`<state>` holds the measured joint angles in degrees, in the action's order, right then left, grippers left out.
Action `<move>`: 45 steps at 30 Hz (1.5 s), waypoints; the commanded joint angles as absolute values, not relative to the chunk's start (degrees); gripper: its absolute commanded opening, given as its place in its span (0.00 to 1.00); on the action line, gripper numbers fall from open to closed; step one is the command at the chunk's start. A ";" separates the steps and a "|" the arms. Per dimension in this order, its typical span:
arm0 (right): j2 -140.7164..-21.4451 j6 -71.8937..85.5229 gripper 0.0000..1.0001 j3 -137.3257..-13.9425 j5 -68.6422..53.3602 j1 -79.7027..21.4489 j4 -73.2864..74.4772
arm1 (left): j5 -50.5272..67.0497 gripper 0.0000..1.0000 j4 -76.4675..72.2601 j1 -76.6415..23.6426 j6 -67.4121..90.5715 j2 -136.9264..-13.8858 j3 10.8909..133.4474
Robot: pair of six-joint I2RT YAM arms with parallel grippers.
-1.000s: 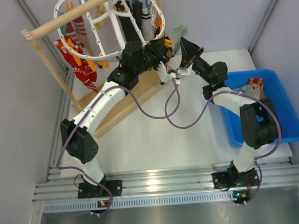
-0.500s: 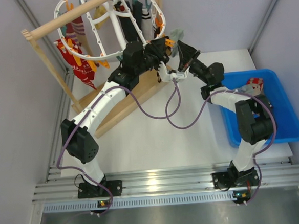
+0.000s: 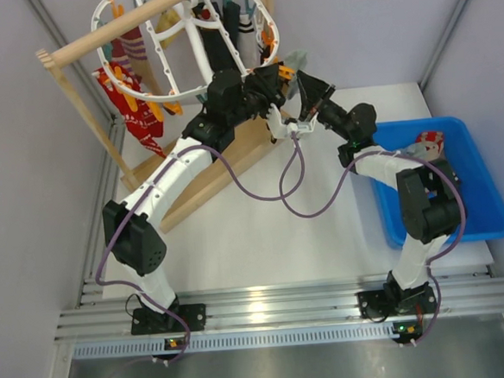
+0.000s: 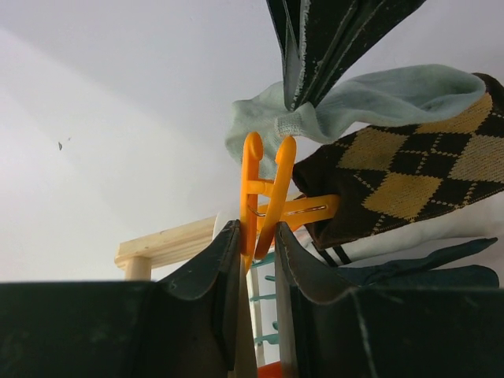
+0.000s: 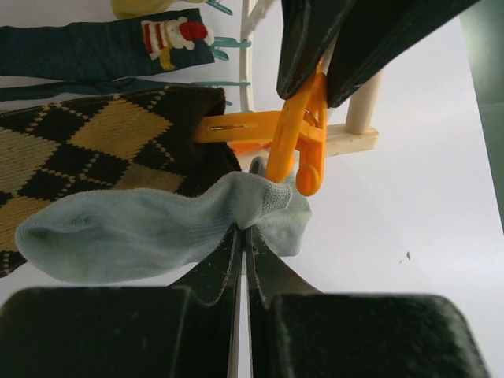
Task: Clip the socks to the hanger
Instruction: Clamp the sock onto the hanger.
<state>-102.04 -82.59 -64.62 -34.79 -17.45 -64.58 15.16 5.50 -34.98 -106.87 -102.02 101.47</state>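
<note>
Top external: arms stretched to hanger; L gripper squeezes orange clip; R gripper pinches prob. grey sock.

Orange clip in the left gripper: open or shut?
Open. The left gripper squeezes the orange clip by its handles, and its two tips stand apart just by the grey sock.

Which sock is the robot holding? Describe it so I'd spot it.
Find the white oval hanger on the wooden rack, then its right edge in the top view. There the right gripper pinches a sock beside an orange clip; it is plain pale grey-green, unlike the brown-and-black argyle sock next to it.
</note>
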 commanded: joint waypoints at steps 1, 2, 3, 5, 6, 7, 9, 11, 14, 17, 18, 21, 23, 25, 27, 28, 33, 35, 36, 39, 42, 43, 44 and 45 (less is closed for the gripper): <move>-100.37 -83.32 0.00 -66.71 -37.18 -18.28 -63.20 | 18.46 0.00 3.51 -36.04 -105.55 -103.80 101.25; -100.28 -83.32 0.00 -66.88 -37.61 -18.28 -62.76 | 18.46 0.00 3.43 -36.04 -105.90 -103.62 100.73; -100.37 -83.23 0.00 -67.15 -37.79 -18.28 -62.41 | 18.54 0.00 3.34 -35.95 -106.26 -103.54 100.55; -100.28 -83.15 0.00 -67.76 -38.06 -18.28 -61.70 | 18.72 0.00 3.51 -35.95 -107.05 -103.54 100.02; -100.20 -83.23 0.00 -67.94 -38.23 -18.28 -61.70 | 18.81 0.00 3.69 -35.86 -107.31 -103.54 100.02; -100.37 -83.23 0.00 -68.20 -38.32 -18.28 -61.70 | 18.81 0.00 3.95 -35.86 -107.84 -103.45 99.93; -100.28 -82.97 0.00 -68.64 -38.67 -18.28 -61.44 | 18.81 0.00 4.92 -35.95 -108.11 -103.45 99.93; -100.20 -82.80 0.00 -69.17 -38.85 -18.28 -61.17 | 18.63 0.00 5.27 -35.86 -108.46 -103.45 99.93; -99.76 -82.79 0.00 -69.61 -39.37 -17.84 -60.56 | 18.37 0.00 5.36 -35.86 -108.46 -103.45 100.02; -99.41 -83.49 0.00 -69.26 -41.03 -16.45 -60.12 | 18.37 0.00 5.80 -35.77 -108.46 -103.27 99.93; -99.32 -83.58 0.00 -69.17 -41.57 -15.91 -59.94 | 18.28 0.00 5.80 -35.68 -108.46 -103.27 99.93; -98.96 -84.20 0.00 -68.64 -44.20 -14.33 -59.85 | 18.37 0.00 5.89 -35.60 -108.63 -103.10 99.93; -98.96 -85.16 0.00 -68.73 -45.69 -13.28 -60.03 | 18.37 0.00 5.89 -35.60 -108.72 -103.01 99.67; -99.40 -85.52 0.00 -69.17 -46.49 -12.66 -60.12 | 18.54 0.00 5.98 -35.59 -108.89 -102.83 99.58; -99.67 -85.78 0.00 -70.22 -47.63 -11.87 -59.86 | 18.55 0.00 6.07 -35.51 -108.90 -102.92 99.58; -99.84 -85.96 0.00 -70.92 -47.98 -11.69 -59.59 | 18.46 0.00 6.15 -35.51 -108.98 -102.92 99.58; -99.58 -86.92 0.00 -72.59 -50.80 -11.34 -56.26 | 18.72 0.00 5.71 -35.51 -109.68 -102.75 99.14; -99.41 -88.49 0.00 -73.30 -51.94 -11.51 -54.33 | 18.98 0.00 5.36 -35.51 -109.78 -102.74 98.62; -99.23 -88.94 0.00 -73.47 -52.29 -11.43 -52.05 | 18.98 0.00 5.19 -35.51 -109.69 -102.66 98.53; -98.79 -91.49 0.00 -74.27 -53.26 -11.43 -47.74 | 18.90 0.00 5.10 -35.51 -109.51 -102.48 98.53; -98.61 -91.93 0.00 -74.44 -53.70 -11.43 -46.32 | 18.81 0.00 5.01 -35.51 -109.42 -102.39 98.53; -98.44 -91.85 0.00 -74.53 -53.79 -11.43 -46.14 | 18.81 0.00 5.01 -35.42 -109.42 -102.39 98.44; -98.35 -91.50 0.00 -74.44 -53.88 -11.43 -45.97 | 18.72 0.00 4.92 -35.51 -109.51 -102.39 98.44; -98.18 -91.41 0.00 -74.44 -53.96 -11.43 -45.97 | 18.72 0.00 4.75 -35.51 -109.51 -102.39 98.18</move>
<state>-101.56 -91.37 -71.70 -51.13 -11.44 -47.81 14.76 4.05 -34.92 -110.76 -102.06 99.92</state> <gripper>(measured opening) 0.007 0.255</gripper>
